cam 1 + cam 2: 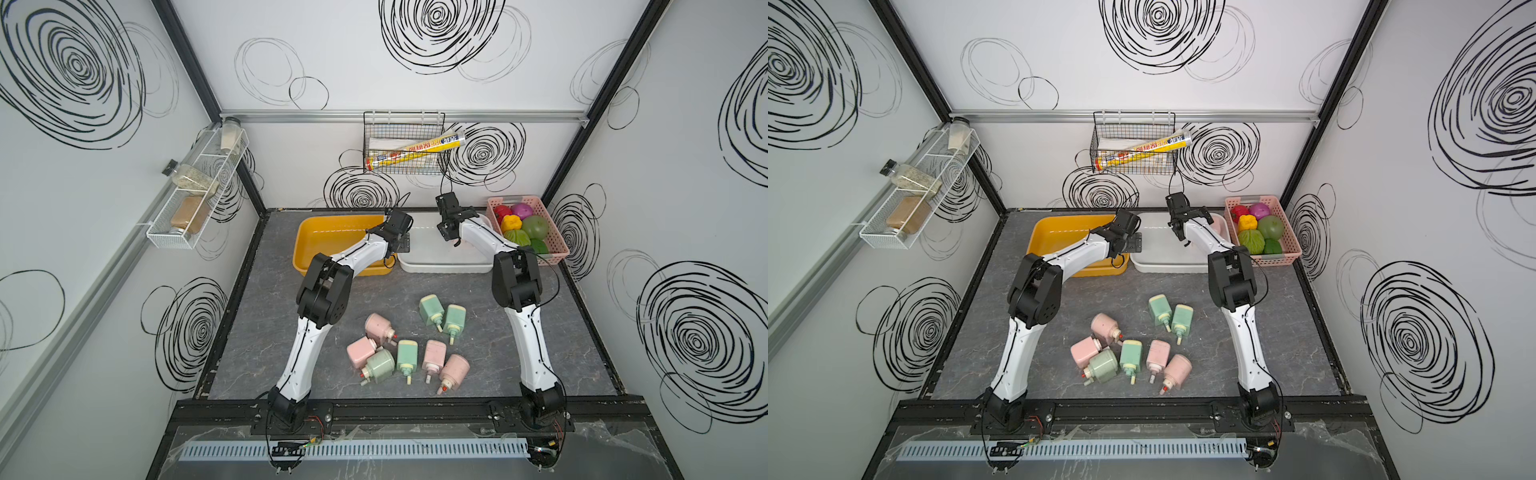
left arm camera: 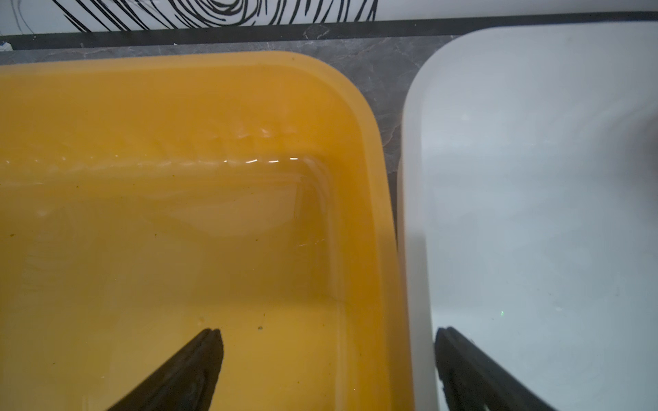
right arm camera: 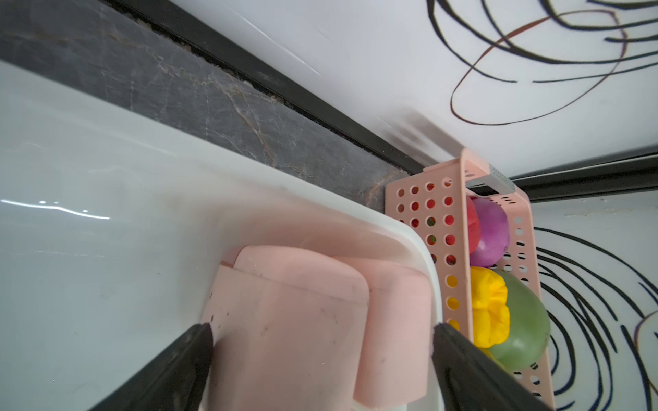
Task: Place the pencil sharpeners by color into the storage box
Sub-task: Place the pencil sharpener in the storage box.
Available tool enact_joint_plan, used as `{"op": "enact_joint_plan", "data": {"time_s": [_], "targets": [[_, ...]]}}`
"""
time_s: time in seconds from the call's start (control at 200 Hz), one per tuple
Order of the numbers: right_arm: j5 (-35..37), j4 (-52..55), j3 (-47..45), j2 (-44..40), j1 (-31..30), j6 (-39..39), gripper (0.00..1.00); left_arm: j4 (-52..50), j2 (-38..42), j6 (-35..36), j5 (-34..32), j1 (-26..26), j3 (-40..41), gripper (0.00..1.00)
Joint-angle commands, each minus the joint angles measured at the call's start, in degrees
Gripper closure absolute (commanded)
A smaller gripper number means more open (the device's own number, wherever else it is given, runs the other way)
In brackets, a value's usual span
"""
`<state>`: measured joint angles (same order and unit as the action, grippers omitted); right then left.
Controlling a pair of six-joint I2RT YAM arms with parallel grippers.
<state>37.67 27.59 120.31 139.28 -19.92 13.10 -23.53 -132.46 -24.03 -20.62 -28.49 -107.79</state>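
Observation:
Several pink pencil sharpeners [image 1: 434, 357] and several mint green ones [image 1: 431, 309] lie loose on the grey table in both top views. The yellow storage box [image 1: 316, 249] and the white storage box [image 1: 432, 266] stand side by side at the back. Two pink sharpeners [image 3: 292, 313] [image 3: 395, 313] lie in the white box's corner [image 3: 409, 235]. My right gripper [image 3: 322, 329] [image 1: 455, 232] hangs open above them, one finger on each side of the pair. My left gripper [image 2: 327, 334] [image 1: 401, 243] is open and empty. It straddles the yellow box's wall [image 2: 359, 178] and the white box's wall [image 2: 413, 213].
A pink perforated basket [image 1: 557, 245] [image 3: 452, 199] of toy fruits and vegetables stands right of the white box. A wire basket [image 1: 403, 141] with a roll hangs on the back wall. A rack of jars [image 1: 195, 199] is fixed to the left wall.

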Motion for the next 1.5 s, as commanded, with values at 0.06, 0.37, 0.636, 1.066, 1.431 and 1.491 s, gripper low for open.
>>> {"op": "enact_joint_plan", "data": {"time_s": [0.06, 0.37, 0.636, 1.066, 1.431, 1.491], "targets": [[1.99, -1.45, -1.90, -0.67, 0.26, 3.82, 0.00, -0.03, -0.60, -0.22, -0.12, 0.69, -0.05, 0.01], [2.47, -2.77, -3.11, -0.78, 0.30, 7.99, 0.00, -0.29, -0.43, -0.23, -0.38, 1.06, -0.05, 0.01], [3.30, -2.87, -3.07, -0.53, 0.27, 7.99, 0.00, -0.37, -0.52, -0.23, 0.12, 1.06, -0.11, 0.01], [-5.27, -2.93, -5.49, -6.97, 0.04, -0.69, 0.00, -0.02, 3.20, -0.23, 3.83, -0.94, -0.32, 0.01], [-13.39, -10.44, -19.73, -20.46, 0.97, -6.92, 0.00, 2.94, 13.95, -2.01, 6.75, -1.82, 7.69, 0.01], [-14.10, -13.23, -23.48, -23.24, 1.05, -7.40, 0.00, 4.47, 17.54, -3.04, 6.92, -2.00, 11.59, 0.01]]}}
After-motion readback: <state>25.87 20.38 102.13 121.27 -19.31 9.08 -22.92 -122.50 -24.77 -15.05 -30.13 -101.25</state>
